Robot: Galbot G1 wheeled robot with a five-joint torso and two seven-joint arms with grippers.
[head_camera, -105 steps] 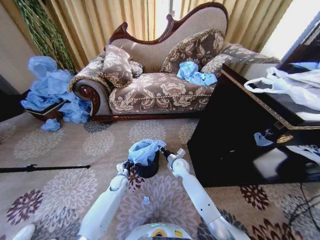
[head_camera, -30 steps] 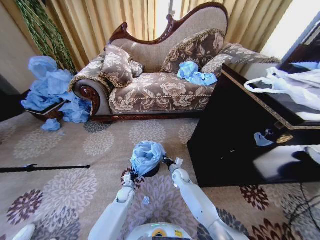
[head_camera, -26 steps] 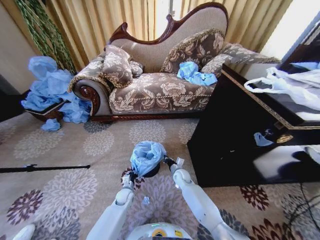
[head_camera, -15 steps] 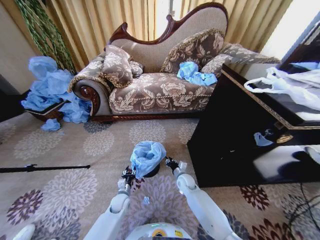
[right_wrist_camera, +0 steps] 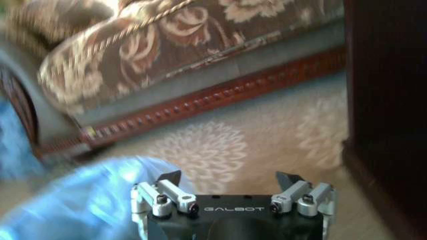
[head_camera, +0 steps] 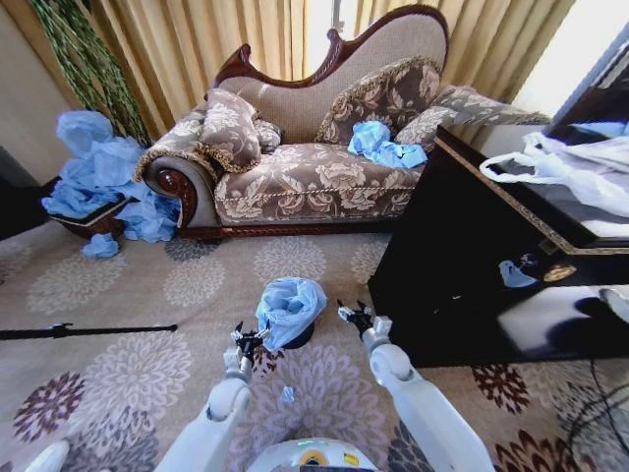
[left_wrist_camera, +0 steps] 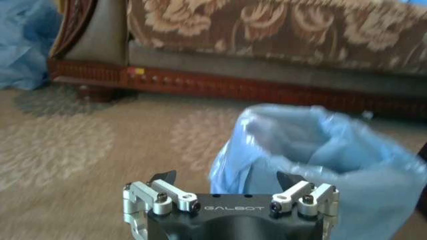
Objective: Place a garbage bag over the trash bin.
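The crinkled, translucent light-blue garbage bag (head_camera: pixel 289 307) is draped over the small black trash bin (head_camera: pixel 296 339) on the floral carpet (head_camera: pixel 147 364). The left gripper (head_camera: pixel 245 337) and right gripper (head_camera: pixel 352 314) flank it, fingers apart, gripping nothing.

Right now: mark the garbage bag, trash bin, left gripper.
garbage bag (head_camera: pixel 289 305), head view, crumpled top.
trash bin (head_camera: pixel 298 340), head view, black lower edge under the bag.
left gripper (head_camera: pixel 246 335), head view, between open fingertips.

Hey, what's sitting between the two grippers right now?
In the head view, the garbage bag draped over the trash bin sits between the open left gripper and open right gripper.
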